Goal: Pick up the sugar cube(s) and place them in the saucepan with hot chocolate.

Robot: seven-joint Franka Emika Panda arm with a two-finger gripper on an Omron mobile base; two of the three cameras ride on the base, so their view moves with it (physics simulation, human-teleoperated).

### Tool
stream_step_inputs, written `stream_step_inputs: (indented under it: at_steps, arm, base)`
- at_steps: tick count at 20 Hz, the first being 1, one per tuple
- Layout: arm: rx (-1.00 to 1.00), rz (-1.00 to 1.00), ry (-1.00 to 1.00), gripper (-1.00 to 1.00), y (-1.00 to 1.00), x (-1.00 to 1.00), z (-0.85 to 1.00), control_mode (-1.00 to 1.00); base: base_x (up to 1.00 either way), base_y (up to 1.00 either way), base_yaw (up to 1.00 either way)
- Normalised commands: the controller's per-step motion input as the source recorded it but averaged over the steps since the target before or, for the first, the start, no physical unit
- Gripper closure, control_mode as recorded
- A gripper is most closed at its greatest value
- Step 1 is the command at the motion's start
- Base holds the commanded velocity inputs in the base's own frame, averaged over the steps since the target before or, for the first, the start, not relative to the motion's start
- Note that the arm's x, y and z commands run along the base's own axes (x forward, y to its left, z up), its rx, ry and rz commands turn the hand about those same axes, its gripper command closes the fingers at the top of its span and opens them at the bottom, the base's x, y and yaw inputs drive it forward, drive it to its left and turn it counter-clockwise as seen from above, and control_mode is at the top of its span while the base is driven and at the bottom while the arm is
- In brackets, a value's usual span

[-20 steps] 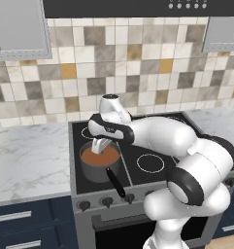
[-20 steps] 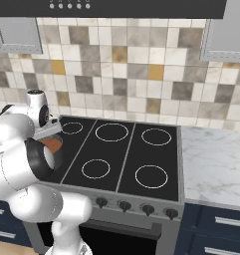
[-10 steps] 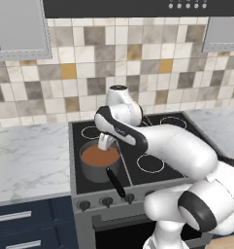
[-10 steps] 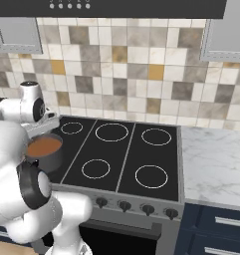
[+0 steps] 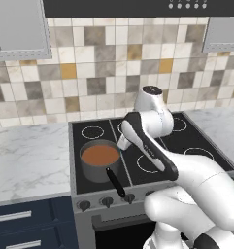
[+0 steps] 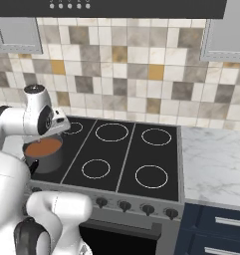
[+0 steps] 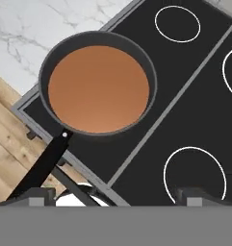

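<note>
The marble counter [image 5: 26,155] lies at the far left of the left base view, just beside the black stove [image 5: 138,146]. On the stove's near-left burner stands the saucepan [image 5: 100,159], a round dark grey pot filled with smooth reddish-brown hot chocolate. Its long black handle [image 5: 115,182] points toward the near edge of the stove, over the row of knobs [image 5: 106,201].

In the hand view the saucepan [image 7: 98,84] sits up and left of centre, its handle running down to the lower left past the stove's front edge, with wooden floor [image 7: 6,144] beyond. No sugar cube can be made out on the liquid's surface.

To the right of the pot, the gripper [image 5: 124,142] hangs above the stove, just beside the pan's far-right rim. Its fingers [image 7: 38,194] show at the two lower corners of the hand view, spread wide apart and released, with nothing between them.

In the right base view the saucepan [image 6: 44,153] stands at the stove's left, partly hidden behind the white arm.
</note>
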Motion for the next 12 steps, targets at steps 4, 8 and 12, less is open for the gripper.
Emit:
stream_step_inputs:
  at_steps: [4,8,12]
  arm:
    - [0.04,-0.34,0.1,-1.0,-0.64,0.0,0.48,-1.0]
    - [0.05,-0.34,0.04,-1.0,-0.51,-0.08,0.07,-1.0]
    - [0.08,-0.3,0.0,-1.0,-0.59,-0.39,0.0,-1.0]
  base:
    - [0.0,0.0,0.0]
    - [0.0,0.0,0.0]
    - [0.0,0.0,0.0]
